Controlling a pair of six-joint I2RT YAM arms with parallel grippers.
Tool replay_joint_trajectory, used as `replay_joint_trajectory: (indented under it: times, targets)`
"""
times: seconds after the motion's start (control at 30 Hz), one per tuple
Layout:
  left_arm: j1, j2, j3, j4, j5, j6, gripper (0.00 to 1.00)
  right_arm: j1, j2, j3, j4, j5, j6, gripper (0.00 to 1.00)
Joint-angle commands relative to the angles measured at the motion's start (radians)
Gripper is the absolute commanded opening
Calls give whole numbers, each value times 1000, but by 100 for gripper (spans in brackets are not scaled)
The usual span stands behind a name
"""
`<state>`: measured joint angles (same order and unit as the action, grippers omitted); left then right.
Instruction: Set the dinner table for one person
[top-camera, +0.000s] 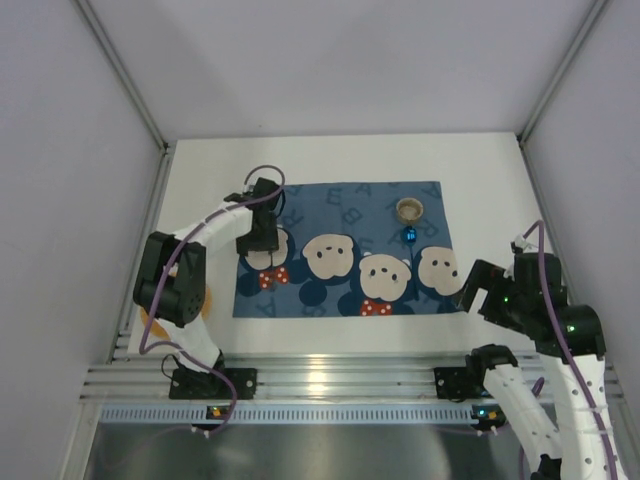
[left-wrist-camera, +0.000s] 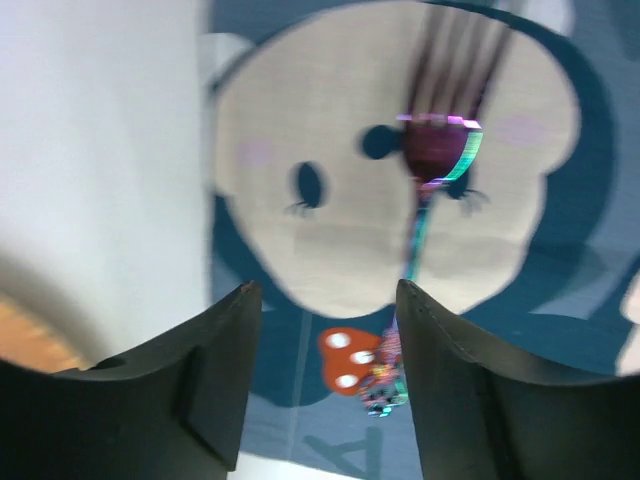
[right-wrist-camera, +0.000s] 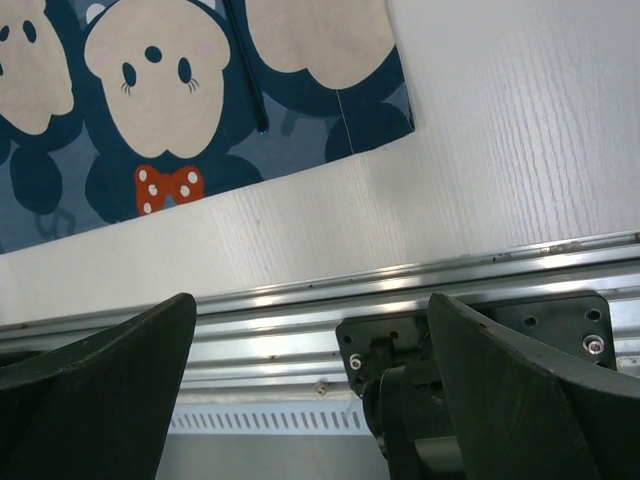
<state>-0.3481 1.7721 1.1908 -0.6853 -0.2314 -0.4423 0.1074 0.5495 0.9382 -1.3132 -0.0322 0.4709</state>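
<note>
The white dinner table (top-camera: 330, 160) carries a dark-blue cartoon-mouse placemat (top-camera: 340, 205). My left gripper (top-camera: 262, 238) hovers over the placemat's left end, open and empty. In the left wrist view its jaws (left-wrist-camera: 328, 292) stand apart above an iridescent fork (left-wrist-camera: 428, 170). The fork lies flat on a mouse face, tines pointing away and handle end by a red bow. The arm hides the fork's head in the top view. My right gripper (top-camera: 478, 290) is open and empty at the near right, off the placemat, over the table edge and rail (right-wrist-camera: 310, 305).
A small tan cup (top-camera: 410, 209) stands on the placemat's far right, with a shiny blue-ended utensil (top-camera: 408, 236) just in front; its dark handle shows in the right wrist view (right-wrist-camera: 252, 80). An orange-brown round thing (top-camera: 150, 322) lies under the left arm. A ribbed silver rail (top-camera: 330, 378) runs along the near edge.
</note>
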Motion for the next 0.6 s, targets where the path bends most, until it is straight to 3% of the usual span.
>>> replay_joint_trajectory:
  times: [0.0,0.2,0.37,0.57]
  targets:
    - [4,-69,56,-152,-287,-81,63,6,-17,22,-27,-11,-14,100]
    - [32,-16,132,-428,-586,-217,70,6,-23,16,-29,-17,-15,100]
    - [107,20,30,-456,-614,-300,78,8,-29,7,-24,-29,-17,100]
    - [228,-45,-109,-310,-479,-204,75,12,-51,8,-43,-29,-23,100]
